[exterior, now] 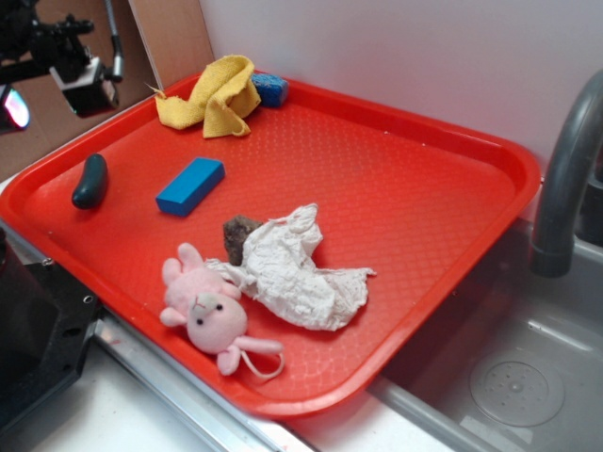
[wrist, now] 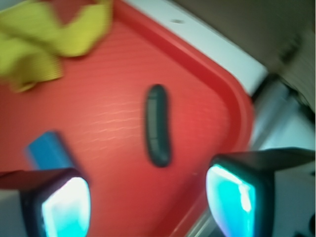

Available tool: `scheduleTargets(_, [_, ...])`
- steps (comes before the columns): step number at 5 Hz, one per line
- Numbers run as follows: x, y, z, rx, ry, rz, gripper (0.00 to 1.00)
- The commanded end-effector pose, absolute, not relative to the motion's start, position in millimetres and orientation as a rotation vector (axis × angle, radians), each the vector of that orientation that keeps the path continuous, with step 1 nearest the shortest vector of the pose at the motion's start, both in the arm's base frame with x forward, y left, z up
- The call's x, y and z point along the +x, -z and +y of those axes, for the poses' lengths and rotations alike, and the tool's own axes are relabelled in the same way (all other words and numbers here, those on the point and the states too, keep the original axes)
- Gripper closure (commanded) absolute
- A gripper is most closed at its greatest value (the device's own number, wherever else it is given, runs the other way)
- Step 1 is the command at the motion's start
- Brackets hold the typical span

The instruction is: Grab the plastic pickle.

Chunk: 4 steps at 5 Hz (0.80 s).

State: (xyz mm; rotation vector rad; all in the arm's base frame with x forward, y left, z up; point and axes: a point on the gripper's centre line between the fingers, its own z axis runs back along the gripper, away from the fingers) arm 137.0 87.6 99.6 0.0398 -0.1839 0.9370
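Wrist view, blurred: both fingers (wrist: pixel 148 205) spread wide apart, nothing between them; one pad (wrist: pixel 66 207) at lower left of frame, the other at lower right. Fingers are raised clear of the tray floor.

Plastic pickle (wrist: pixel 158 126) lies flat on the red tray (wrist: pixel 98 123), ahead of the open gap and just toward the right-hand pad in that frame, not touching either pad. Its long axis runs roughly away from the fingers. It sits near the tray's raised rim, which passes just beyond the right-hand pad.

Blue block (wrist: pixel 49 150) lies just ahead of the left-hand pad, apart from the pickle. Yellow cloth (wrist: pixel 44 44) is bunched further ahead, well beyond the block.

Exterior view: arm only partly in frame at upper left, fingers themselves not clearly made out. Pickle (exterior: pixel 90 181) lies near the tray's left rim, blue block (exterior: pixel 190 185) beside it with a gap between. Yellow cloth (exterior: pixel 217 94) sits at the far corner, a small blue item (exterior: pixel 272 88) touching it. Crumpled white paper (exterior: pixel 292 268), brown lump (exterior: pixel 239 235) and pink plush toy (exterior: pixel 209 311) cluster at the near side, well apart from the pickle.
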Motion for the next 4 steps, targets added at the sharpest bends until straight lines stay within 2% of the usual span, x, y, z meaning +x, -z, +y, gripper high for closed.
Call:
scheduleTargets(1, [139, -71, 109, 0.007, -0.882, -0.167, 0.00])
scheduleTargets(2, [150, -47, 113, -0.036, -0.866, -0.143, 0.00])
scheduleTargets(3, [156, -24, 112, -0.024, -0.865, -0.084, 0.00])
scheduleTargets(4, [160, -10, 105, -0.006, -0.879, -0.026, 1.00])
